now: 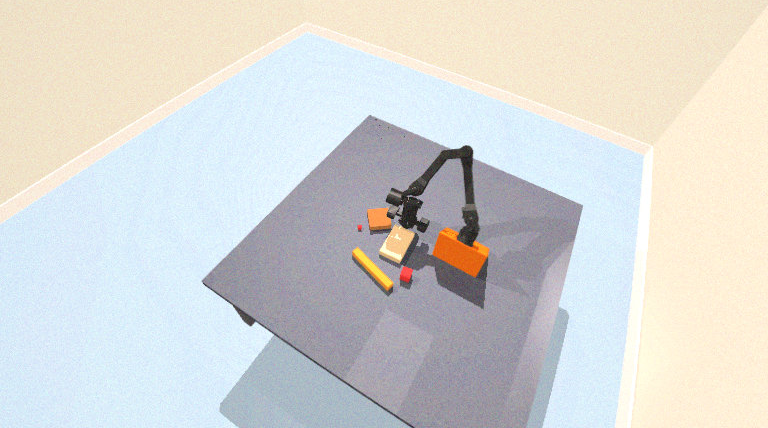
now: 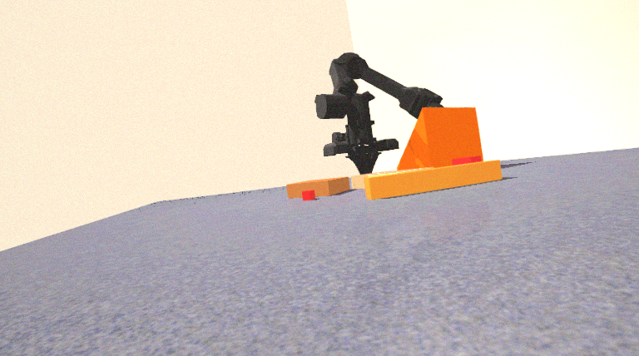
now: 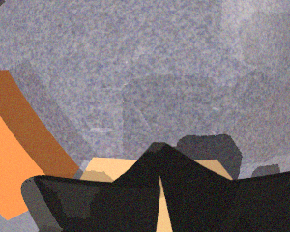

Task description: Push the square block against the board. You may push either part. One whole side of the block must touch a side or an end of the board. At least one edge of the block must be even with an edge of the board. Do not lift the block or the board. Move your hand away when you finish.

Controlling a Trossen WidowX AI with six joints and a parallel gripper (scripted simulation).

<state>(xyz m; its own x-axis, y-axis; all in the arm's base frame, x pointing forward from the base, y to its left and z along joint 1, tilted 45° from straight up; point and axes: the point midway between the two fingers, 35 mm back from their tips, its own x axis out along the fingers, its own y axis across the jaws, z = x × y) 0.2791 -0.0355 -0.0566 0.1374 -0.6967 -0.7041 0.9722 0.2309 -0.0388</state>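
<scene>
The square block (image 1: 379, 219) (image 2: 301, 188) (image 3: 10, 166) is orange-brown and lies flat, turned relative to the tan rectangular board (image 1: 398, 244) (image 2: 358, 182) (image 3: 111, 166). The board also lies flat. Their near corners are close together; whether they touch is not clear, and no whole side of the block lies along the board. My gripper (image 1: 405, 226) (image 2: 365, 172) (image 3: 159, 149) is shut with nothing in it. It points down, fingertips low at the board's end nearest the arm; contact is hard to tell. Part of the board is hidden by the fingers in the wrist view.
A long yellow bar (image 1: 372, 269) (image 2: 438, 180) lies beyond the board's far end. A red cube (image 1: 406, 274) (image 2: 466, 160) sits near the bar's end. A tiny red cube (image 1: 359, 227) (image 2: 308, 195) sits beside the block. A big orange box (image 1: 459, 253) (image 2: 452, 137) stands by the arm's base.
</scene>
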